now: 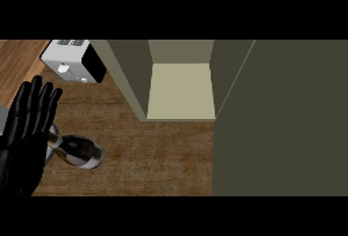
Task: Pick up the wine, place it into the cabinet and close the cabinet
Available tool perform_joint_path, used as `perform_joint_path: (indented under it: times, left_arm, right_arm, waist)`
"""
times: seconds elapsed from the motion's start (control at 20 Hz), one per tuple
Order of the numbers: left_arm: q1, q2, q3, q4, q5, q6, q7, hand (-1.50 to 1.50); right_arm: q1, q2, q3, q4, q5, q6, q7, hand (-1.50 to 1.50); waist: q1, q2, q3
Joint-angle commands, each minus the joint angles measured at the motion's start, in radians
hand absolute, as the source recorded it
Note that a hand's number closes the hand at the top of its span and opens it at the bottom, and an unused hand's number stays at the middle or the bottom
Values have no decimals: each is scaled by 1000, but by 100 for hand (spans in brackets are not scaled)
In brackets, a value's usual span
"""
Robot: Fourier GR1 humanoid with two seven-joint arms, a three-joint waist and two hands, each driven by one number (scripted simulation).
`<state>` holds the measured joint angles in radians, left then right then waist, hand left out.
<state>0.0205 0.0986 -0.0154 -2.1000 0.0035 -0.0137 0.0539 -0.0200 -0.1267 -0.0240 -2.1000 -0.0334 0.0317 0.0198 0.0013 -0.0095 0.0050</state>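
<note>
Wine bottle [80, 152] lies unlabelled beside the left robot hand [27, 124], fingers straight.

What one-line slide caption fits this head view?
Open left robot hand beside a wine bottle on the counter, the cabinet open.

**Wooden counter and a small appliance**

A brown wood-grain counter [156, 156] fills the lower and middle left of the frame; its grain runs mostly across the picture; a lighter, reddish strip of wood lies in the upper left corner. On it, at upper left, stands a white appliance [71, 62] with a black side face and grey markings on top; it sits slightly askew to the frame's edges. The light is dim and even; the counter darkens toward the lower edge.
</note>
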Motion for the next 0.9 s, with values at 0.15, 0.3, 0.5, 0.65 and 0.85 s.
perform_joint_path:
  times: [0.15,0.3,0.5,0.65,0.85]
  left_arm:
    - [-171,62,103,119,155,-86,61,-150]
    - [-179,0,57,174,271,-84,200,-150]
    - [-239,16,69,122,340,-56,345,-150]
    - [-236,-6,17,-33,317,46,496,-150]
    - [-252,-16,-34,-140,285,112,608,-150]
  right_arm:
    - [178,49,61,-161,10,6,-9,-150]
    - [159,10,206,-128,-72,148,60,-150]
    - [218,5,248,-276,-119,144,169,-150]
    - [276,-20,217,-290,-161,183,139,-150]
    - [296,-25,204,-422,-195,151,249,-150]
  waist:
    - [-17,8,-5]
    - [-21,11,-6]
    - [-11,5,-5]
    - [-4,5,-4]
    - [-3,6,-5]
